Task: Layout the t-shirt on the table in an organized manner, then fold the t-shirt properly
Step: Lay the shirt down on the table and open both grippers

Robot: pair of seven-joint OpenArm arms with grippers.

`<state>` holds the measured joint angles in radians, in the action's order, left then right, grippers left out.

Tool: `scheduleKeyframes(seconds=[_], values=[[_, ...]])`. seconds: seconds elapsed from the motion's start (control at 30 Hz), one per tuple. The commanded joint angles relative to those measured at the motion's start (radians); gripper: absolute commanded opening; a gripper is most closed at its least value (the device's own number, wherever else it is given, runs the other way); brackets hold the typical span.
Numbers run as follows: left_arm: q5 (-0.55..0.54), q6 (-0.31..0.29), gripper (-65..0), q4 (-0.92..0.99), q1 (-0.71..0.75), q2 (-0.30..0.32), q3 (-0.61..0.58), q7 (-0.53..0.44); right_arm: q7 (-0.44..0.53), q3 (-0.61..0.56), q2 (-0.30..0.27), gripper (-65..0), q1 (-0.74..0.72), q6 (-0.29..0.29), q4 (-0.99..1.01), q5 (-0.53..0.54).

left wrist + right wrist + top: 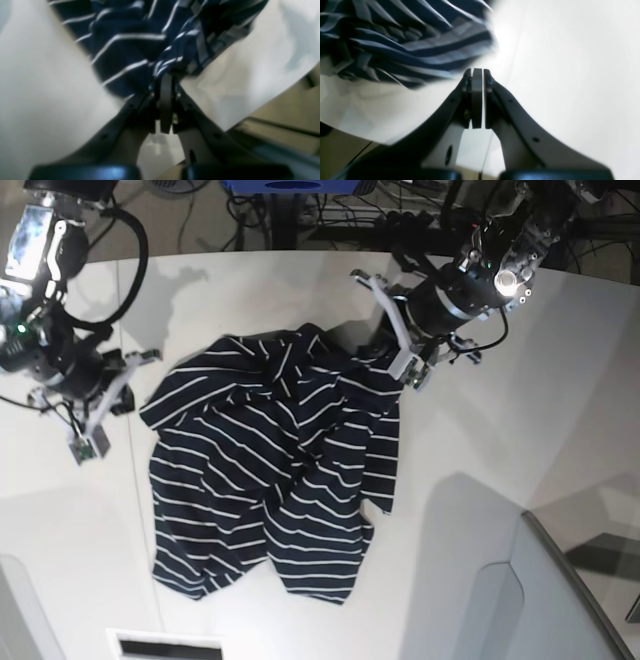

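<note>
Base view, left to right. Right gripper, dark moulded plastic with curved arms: fingers closed flat together, nothing visibly between the pads, poised just beside the left sleeve edge of the t-shirt. T-shirt: soft navy, near-black knit with thin white stripes, spread over the middle of the surface but rumpled, with ridged folds through the chest and a turned-up corner at the right hem. Surface: smooth, matte white, broad, curved along the far edge, crossed by a thin seam line at left. Left gripper, same dark curved form: fingers closed on a bunched pleat of striped cloth at the upper right of the garment, fabric gathered into tight creases at the tips. Grey, rounded-cornered panel at lower right. Wrist views soft and blurred; stripes readable, weave not.
</note>
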<state>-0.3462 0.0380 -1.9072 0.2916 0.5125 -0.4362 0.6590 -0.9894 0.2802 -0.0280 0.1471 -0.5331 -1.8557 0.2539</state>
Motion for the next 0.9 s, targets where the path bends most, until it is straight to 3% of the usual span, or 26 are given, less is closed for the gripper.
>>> scheduleKeyframes(seconds=[0.0,0.13,0.27,0.6,0.8,0.83,0.87], values=[[0.037,0.000,-65.0,-0.013,0.019,0.002,0.003,-0.014,0.030,-0.022,0.001,-64.4,-0.019,0.001,0.003,0.005],[0.184,0.000,-65.0,-0.013,0.084,-0.002,-0.008,0.017,0.057,-0.112,0.006,-64.4,-0.059,0.005,0.090,0.005],[0.249,0.000,-65.0,-0.013,0.119,-0.016,-0.008,0.081,0.070,-0.177,0.027,-64.4,-0.076,0.005,0.181,0.005],[0.263,0.000,-65.0,-0.013,0.126,-0.015,-0.011,0.207,0.180,-0.210,0.036,-64.4,-0.057,0.005,0.414,0.005],[0.256,0.000,-65.0,-0.019,0.122,-0.013,-0.008,0.252,0.209,-0.210,0.032,-64.4,-0.042,0.008,0.436,-0.003],[0.258,0.000,-63.5,-0.019,0.125,-0.013,-0.008,0.253,0.209,-0.210,0.032,-64.4,-0.042,0.009,0.436,-0.003],[0.261,0.000,-54.8,-0.021,0.128,-0.012,-0.008,0.259,0.209,-0.210,0.030,-64.4,-0.042,0.009,0.436,-0.003]])
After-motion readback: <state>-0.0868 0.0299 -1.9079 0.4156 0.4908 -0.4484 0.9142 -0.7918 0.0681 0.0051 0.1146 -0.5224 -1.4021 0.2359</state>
